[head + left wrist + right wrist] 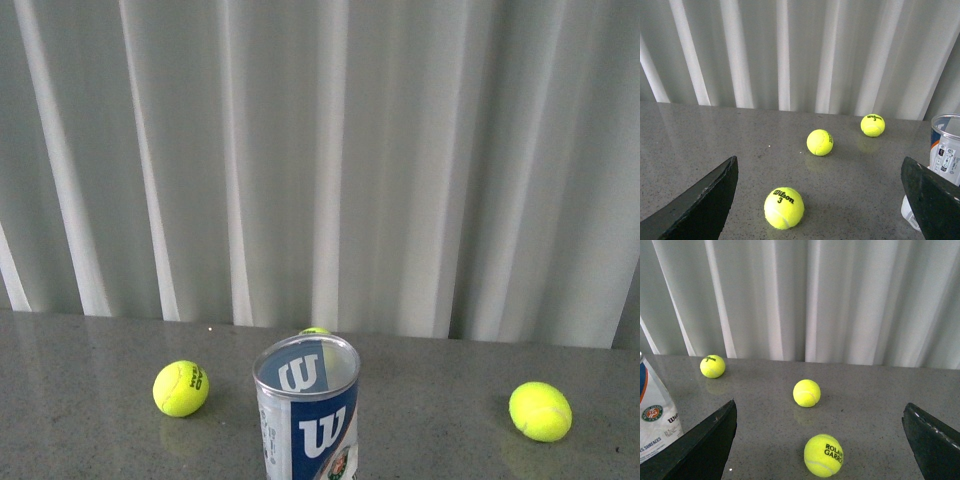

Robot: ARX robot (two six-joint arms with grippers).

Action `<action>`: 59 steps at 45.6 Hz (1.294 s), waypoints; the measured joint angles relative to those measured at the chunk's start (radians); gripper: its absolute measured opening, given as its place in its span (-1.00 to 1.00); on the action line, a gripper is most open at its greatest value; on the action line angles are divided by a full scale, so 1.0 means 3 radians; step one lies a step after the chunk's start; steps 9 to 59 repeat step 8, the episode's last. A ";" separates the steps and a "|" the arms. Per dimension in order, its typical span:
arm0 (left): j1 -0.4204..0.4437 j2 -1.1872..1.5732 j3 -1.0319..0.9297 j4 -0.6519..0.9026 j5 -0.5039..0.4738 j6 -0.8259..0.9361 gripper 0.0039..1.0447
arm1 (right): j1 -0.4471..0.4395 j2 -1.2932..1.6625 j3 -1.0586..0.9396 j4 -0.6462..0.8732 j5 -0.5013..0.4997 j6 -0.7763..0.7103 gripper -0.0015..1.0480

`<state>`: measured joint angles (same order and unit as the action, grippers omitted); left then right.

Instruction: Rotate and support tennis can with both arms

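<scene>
The tennis can [308,412] stands upright on the grey table [90,440] directly before me, long axis vertical, open silver-rimmed mouth up, its blue label with the white W facing me. I see nothing inside it. One tennis ball [181,388] lies to its left, another [540,411] well off to its right, a third [315,331] peeks from behind. My left gripper [820,200] and right gripper [820,440] both gape wide, holding nothing.

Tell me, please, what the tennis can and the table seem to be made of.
The tennis can: apparently clear glossy plastic, since the logo shows through its wall, with a shiny, probably metal rim. The table: grey speckled surface, possibly polished stone or laminate, as it faintly reflects the balls.
</scene>
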<state>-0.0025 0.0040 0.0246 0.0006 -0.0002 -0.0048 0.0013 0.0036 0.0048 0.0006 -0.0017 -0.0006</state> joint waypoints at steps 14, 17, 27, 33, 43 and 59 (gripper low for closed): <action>0.0000 -0.0001 0.0000 0.0000 0.0000 0.0000 0.88 | 0.0000 0.0000 0.0000 0.0000 0.0000 0.0000 0.87; 0.0000 -0.0001 0.0000 0.0000 0.0000 0.0000 0.88 | 0.0000 0.0000 0.0000 0.0000 0.0000 0.0000 0.87; 0.0000 -0.0001 0.0000 0.0000 0.0000 0.0000 0.88 | 0.0000 0.0000 0.0000 0.0000 0.0000 0.0000 0.87; 0.0000 -0.0001 0.0000 0.0000 0.0000 0.0000 0.88 | 0.0000 0.0000 0.0000 0.0000 0.0000 0.0000 0.87; 0.0000 -0.0001 0.0000 0.0000 0.0000 0.0000 0.88 | 0.0000 0.0000 0.0000 0.0000 0.0000 0.0000 0.87; 0.0000 -0.0001 0.0000 0.0000 0.0000 0.0000 0.88 | 0.0000 0.0000 0.0000 0.0000 0.0000 0.0000 0.87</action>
